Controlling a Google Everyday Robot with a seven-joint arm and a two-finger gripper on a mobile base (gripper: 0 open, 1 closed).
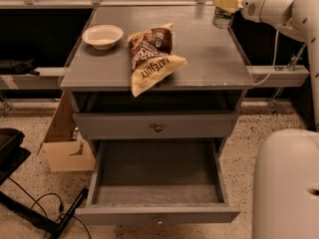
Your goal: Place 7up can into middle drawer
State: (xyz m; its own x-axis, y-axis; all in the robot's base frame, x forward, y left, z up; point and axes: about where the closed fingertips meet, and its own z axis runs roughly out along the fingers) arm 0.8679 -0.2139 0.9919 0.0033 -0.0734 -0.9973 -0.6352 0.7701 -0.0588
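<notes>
The 7up can (221, 18), small and green-silver, is at the back right of the cabinet top, near its right edge. My gripper (227, 2) is shut on the can's upper part, with my white arm reaching in from the right. The can's base looks slightly above the top surface. The middle drawer (157, 214) is pulled out wide at the bottom front. Its shallow grey tray has nothing in it, and a small knob sits on its front panel.
A brown-and-yellow chip bag (152, 54) lies mid-top. A white bowl (102, 36) sits at the left. Another drawer front with a knob (158, 128) is shut above the open one. A cardboard box (67, 148) and cables lie on the floor at left. My white base (286, 183) is at right.
</notes>
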